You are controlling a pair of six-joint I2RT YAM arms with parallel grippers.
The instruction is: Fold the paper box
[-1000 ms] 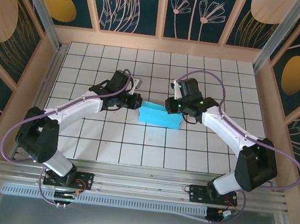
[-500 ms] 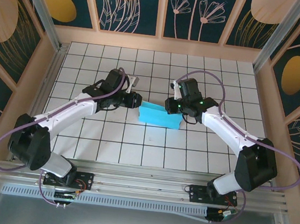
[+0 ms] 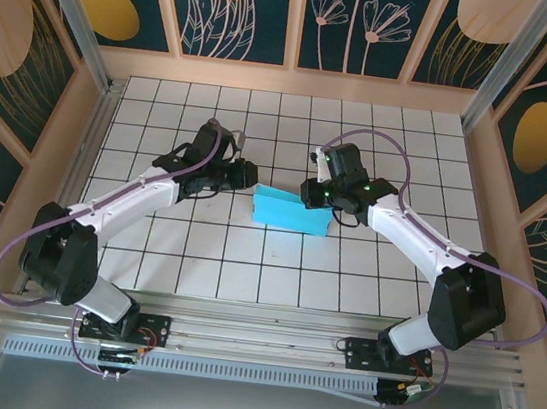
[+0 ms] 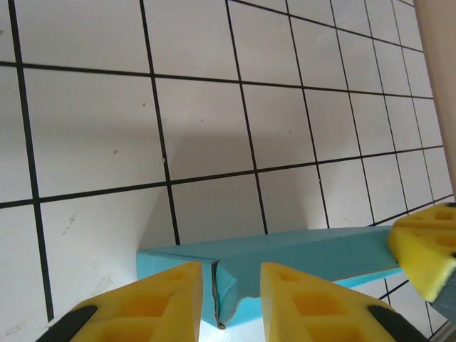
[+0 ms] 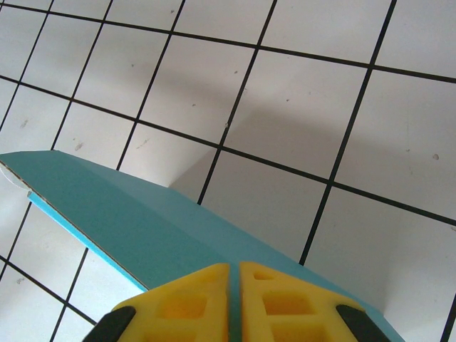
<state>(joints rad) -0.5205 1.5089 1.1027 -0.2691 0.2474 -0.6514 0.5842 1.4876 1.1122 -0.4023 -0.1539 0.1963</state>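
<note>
1. Yellow pads of the left gripper sit at the bottom of the left wrist view. They are parted, with a clear gap between them and nothing clamped.
2. Just past that gap is the left end of the paper box, turquoise, with a dark seam down its end edge. Whether either pad touches it cannot be told.
3. At the right edge of the same view, one yellow pad of the right gripper meets the box's other end.
4. In the right wrist view the right gripper has its pads pressed almost together on the box's turquoise edge. The panel runs away to the upper left, with a thin pale edge along its lower side and a shadow on the tiles.
5. The top view gives the layout. The paper box lies near mid-table, with the left gripper just beside its left end. The right gripper is on its far right corner, and that wrist covers the corner.
6. The table is white tile with black lines, and purple cables loop above the arms.
7. Beyond the table stand wood-framed dark panels painted with plants.
</note>
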